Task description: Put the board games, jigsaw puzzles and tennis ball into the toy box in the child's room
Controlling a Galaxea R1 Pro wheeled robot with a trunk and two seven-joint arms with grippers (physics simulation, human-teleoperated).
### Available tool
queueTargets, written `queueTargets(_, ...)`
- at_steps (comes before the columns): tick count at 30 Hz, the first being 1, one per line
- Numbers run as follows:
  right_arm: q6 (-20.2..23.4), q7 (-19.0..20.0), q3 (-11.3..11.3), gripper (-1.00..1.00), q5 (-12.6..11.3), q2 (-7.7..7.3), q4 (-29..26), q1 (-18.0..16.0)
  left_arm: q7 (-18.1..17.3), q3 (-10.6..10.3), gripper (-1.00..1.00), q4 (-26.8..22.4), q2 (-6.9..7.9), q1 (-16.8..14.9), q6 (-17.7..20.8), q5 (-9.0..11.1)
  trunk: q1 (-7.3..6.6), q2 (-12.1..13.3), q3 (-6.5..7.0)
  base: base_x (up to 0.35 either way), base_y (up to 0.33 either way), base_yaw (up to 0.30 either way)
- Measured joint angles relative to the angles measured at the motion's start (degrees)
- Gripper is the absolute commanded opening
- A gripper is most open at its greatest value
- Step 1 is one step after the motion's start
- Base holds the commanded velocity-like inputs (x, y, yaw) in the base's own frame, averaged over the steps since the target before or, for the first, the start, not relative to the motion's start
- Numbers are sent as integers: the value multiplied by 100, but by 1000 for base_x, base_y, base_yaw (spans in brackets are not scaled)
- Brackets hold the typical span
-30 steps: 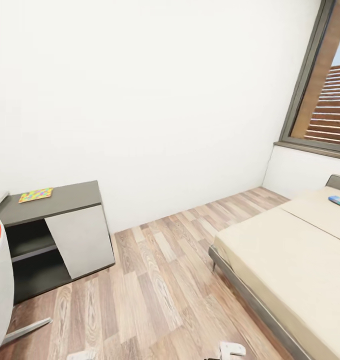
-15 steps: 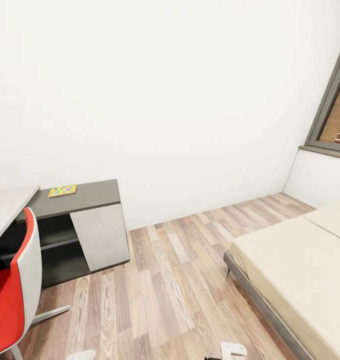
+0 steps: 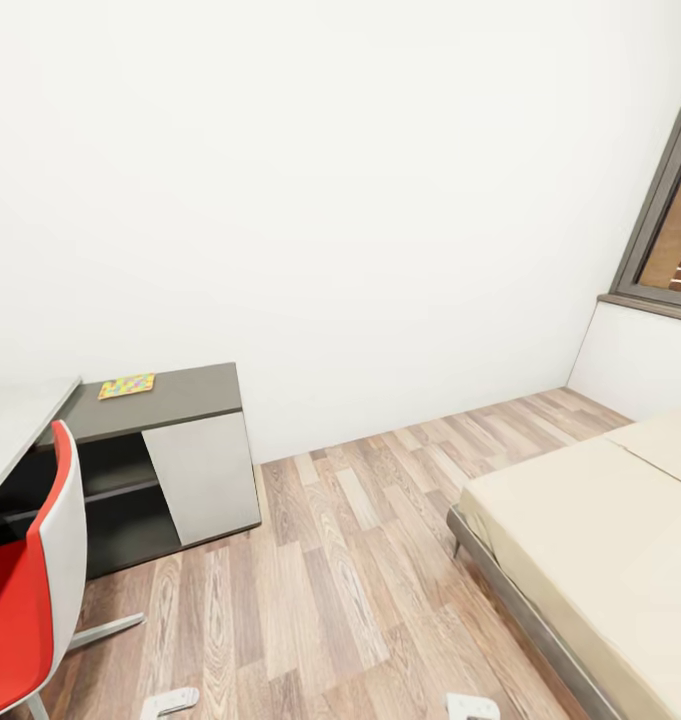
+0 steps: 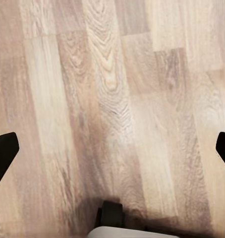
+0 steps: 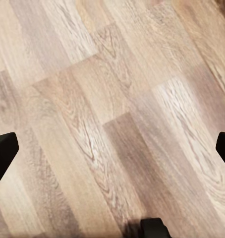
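A jigsaw puzzle (image 3: pixel 127 386), a flat box with bright puzzle pieces, lies on the dark-grey cabinet section of the table (image 3: pixel 185 392) at the left of the head view. The pale table top (image 3: pixel 15 415) shows at the far left edge. The bed (image 3: pixel 600 540) with its beige cover fills the lower right. My left gripper (image 4: pixel 112 148) is open, its dark fingertips (image 4: pixel 3 153) wide apart over the wood floor. Over bare planks my right gripper (image 5: pixel 112 148) is open too, nothing between its fingers (image 5: pixel 2 153).
A red and white chair (image 3: pixel 30 590) stands in front of the table at the lower left. A dark-framed window (image 3: pixel 670 220) is at the right. Wood-plank floor (image 3: pixel 330 580) runs between cabinet and bed. A white wall closes the far side.
The whole view has swung left: the blue box on the bed left the picture, and more of the chair and table top came in. In the last half second the view barely shifted.
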Motion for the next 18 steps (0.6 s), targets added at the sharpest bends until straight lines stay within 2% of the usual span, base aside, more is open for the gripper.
queueTargets(5,-2,-7,24,100,5,40,-3,6,-12,-4,100,252,2,-19,-159,-3,-110,201,90,0,0,0)
queueTargets(18,-16,-5,7,100,1,32,0,9,-8,-9,100,349,4,-22,-352,-4,-396,722,323,0,0,0)
